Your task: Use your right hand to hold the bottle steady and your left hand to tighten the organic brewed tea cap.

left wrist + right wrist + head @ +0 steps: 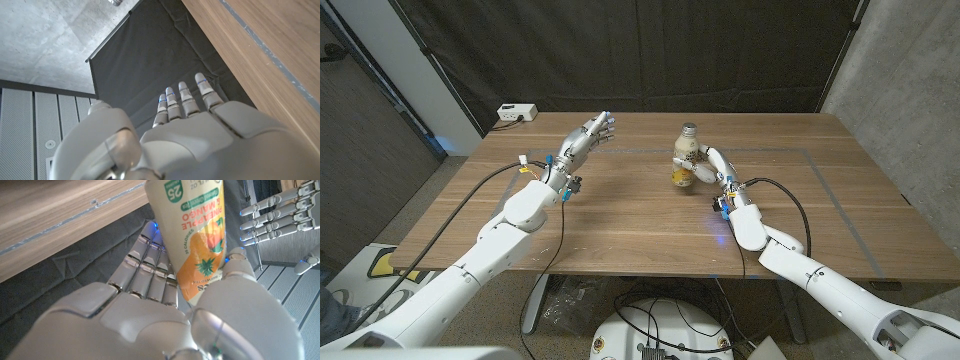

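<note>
Near the table's (620,220) middle the right hand (712,172) is wrapped around the upright bottle (686,156), so the holding step looks done, while the left hand (586,135), fingers apart and empty, must next cross to the cap (690,128).

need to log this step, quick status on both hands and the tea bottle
Right hand grips the bottle, upright just above the table. Left hand open, raised, well clear of the cap. Nothing between them.
</note>
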Controlling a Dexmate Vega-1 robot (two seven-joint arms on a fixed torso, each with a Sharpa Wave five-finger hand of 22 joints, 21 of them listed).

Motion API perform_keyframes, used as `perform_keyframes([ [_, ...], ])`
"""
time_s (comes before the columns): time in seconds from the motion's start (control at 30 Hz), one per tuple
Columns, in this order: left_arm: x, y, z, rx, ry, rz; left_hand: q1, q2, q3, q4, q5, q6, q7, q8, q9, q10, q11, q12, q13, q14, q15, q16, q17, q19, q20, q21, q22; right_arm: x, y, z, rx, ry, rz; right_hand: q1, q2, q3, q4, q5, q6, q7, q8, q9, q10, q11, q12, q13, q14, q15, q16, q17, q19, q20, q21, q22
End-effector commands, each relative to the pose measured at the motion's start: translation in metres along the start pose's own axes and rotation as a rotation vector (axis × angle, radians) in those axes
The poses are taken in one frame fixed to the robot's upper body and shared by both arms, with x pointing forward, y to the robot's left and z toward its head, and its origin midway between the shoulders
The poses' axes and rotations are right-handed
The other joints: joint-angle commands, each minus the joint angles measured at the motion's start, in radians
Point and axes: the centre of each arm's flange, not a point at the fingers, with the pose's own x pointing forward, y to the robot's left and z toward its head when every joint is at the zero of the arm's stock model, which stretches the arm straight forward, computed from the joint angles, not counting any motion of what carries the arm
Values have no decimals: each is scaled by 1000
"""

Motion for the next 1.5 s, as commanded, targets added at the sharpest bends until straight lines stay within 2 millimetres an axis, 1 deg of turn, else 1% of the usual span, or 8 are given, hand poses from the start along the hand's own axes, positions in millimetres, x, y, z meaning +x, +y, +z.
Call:
perform_keyframes([
  [0.03, 13, -28, 4, 46, -7, -117, -33, -12, -35, 13, 16, -14, 6, -2, 3, -105, 13, -4, -2, -139, 5, -6, -8, -126, -23, -58, -3, 4, -1, 2, 6, -18, -9, 57, 62, 13, 4, -3, 89, -76, 0, 2, 10, -3, -3, 4, 7, -73, -1, 3, 3, -60, 10, 3],
  [0.17, 21, -40, 2, 38, -12, -168, -57, -21, -65, 24, 29, -42, 20, -7, 2, -248, 21, -7, -5, -288, 14, -5, -11, -251, -29, -100, -2, 4, -2, 3, 10, -21, -12, 58, 63, 14, 5, -3, 91, -77, 0, 2, 13, -6, -4, 4, 8, -72, -2, 3, 2, -60, 10, 3],
  [0.3, 29, -52, 4, 53, -15, -218, -67, -27, -80, 27, 35, -63, 30, -9, 2, -308, 29, -6, -6, -352, 21, -4, -11, -317, -29, -109, 0, 4, -2, 2, 12, -19, -10, 59, 64, 15, 5, -4, 95, -78, 0, 2, 15, -4, -5, 4, 10, -72, -3, 3, 2, -61, 10, 3],
  [0.57, 39, -69, 7, 61, -16, -260, -70, -30, -87, 27, 38, -73, 36, -10, 2, -328, 31, -3, -6, -373, 23, -1, -11, -338, -33, -108, 0, 4, -2, 0, 15, -18, -17, 60, 66, 17, 7, -5, 103, -79, 0, 2, 21, -4, -6, 4, 12, -71, -6, 3, 3, -62, 11, 3],
  [0.8, 41, -76, 7, 45, -18, -271, -69, -29, -88, 26, 39, -69, 40, -6, 2, -325, 32, 3, -6, -367, 27, 4, -11, -340, -34, -105, 1, 6, -1, -1, 2, -10, -10, 92, 67, 29, -8, -3, 113, -84, -2, 2, 33, -17, -10, 4, 23, -87, -10, 0, 6, -69, 13, 3],
  [0.87, 42, -78, 8, 47, -20, -280, -67, -27, -89, 25, 41, -41, 59, 6, 3, -327, 33, 7, -6, -368, 28, 7, -11, -342, -33, -101, 1, 6, -1, -2, -5, -11, -9, 92, 67, 30, -8, -3, 113, -84, -3, 2, 33, -17, -11, 4, 24, -89, -10, 0, 6, -69, 14, 3],
  [1.0, 44, -82, 11, 40, -28, -297, -64, -25, -90, 24, 42, -31, 67, 10, 3, -326, 35, 10, -6, -369, 30, 9, -11, -346, -33, -100, 1, 6, -1, 0, -69, -31, -20, 94, 66, 30, -7, -4, 113, -84, -4, 2, 33, -15, -13, 4, 23, -89, -12, 0, 7, -70, 14, 3],
  [1.5, 45, -92, 14, 9, -49, -328, -52, -13, -85, 19, 44, -28, 68, 10, 4, -310, 40, 21, -6, -354, 34, 17, -12, -343, -32, -92, 1, 4, 1, -2, -103, -19, -11, 101, 66, 33, -6, -4, 117, -87, -8, 2, 36, -19, -19, 4, 26, -93, -16, 0, 7, -72, 15, 3],
])
